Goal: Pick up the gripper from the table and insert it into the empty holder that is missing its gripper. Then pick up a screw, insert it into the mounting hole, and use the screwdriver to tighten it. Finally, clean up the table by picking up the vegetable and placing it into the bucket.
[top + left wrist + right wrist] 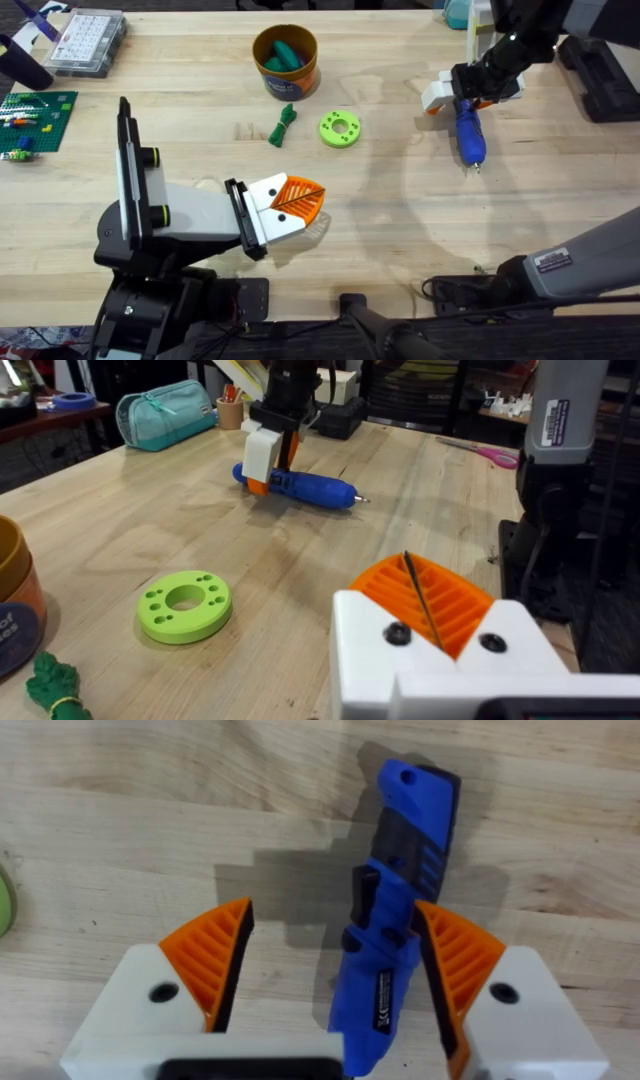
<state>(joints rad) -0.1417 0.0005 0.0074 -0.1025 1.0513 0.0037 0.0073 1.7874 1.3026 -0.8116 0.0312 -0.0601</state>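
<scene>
The holder (185,212) stands at the front left. Two white finger pieces with orange ribbed pads (297,198) sit in its black end plate. This is my left gripper (425,605), shut with its pads together and nothing between them. Each white finger carries a dark spot (398,632); whether that is a screw or a bare hole I cannot tell. My right gripper (462,92) (335,930) is open and low over the blue screwdriver (470,135) (395,920), one pad on each side of the body. The dark green vegetable (283,124) (50,685) lies in front of the orange bucket (285,62).
A lime-green ring disc (340,128) (185,603) lies right of the vegetable. Teal pieces fill the bucket. A clear parts box (88,40) and a green baseplate (35,118) sit at the far left. Cables (460,295) run along the front edge.
</scene>
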